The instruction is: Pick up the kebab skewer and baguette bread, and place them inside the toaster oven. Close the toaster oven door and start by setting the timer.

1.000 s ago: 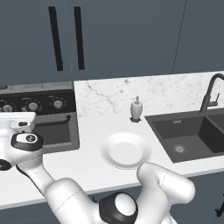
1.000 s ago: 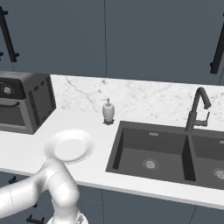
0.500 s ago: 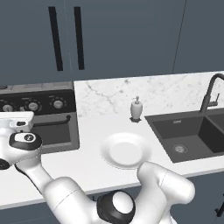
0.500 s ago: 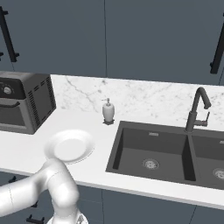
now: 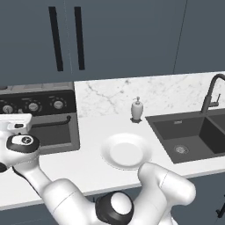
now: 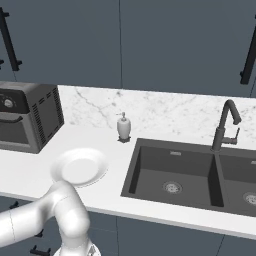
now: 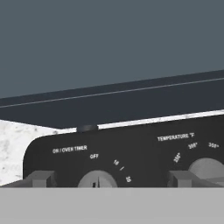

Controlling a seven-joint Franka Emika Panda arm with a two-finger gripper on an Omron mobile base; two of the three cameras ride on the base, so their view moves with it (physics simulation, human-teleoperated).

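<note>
The toaster oven [image 5: 41,121] stands at the left end of the counter [image 5: 88,162], against the backsplash. Its door [image 5: 50,134] is shut; the interior cannot be made out, and the arm cuts off its left part in the left base view. The gripper [image 7: 109,180] is spread wide, one finger [image 7: 41,178] on each side of the timer knob [image 7: 97,179], not touching it. The knob's lower half is cut off. A plate [image 5: 126,150] lies near the front edge; bare counter separates it from the oven. A soap dispenser [image 6: 123,127] stands beside the sink [image 6: 175,170].
</note>
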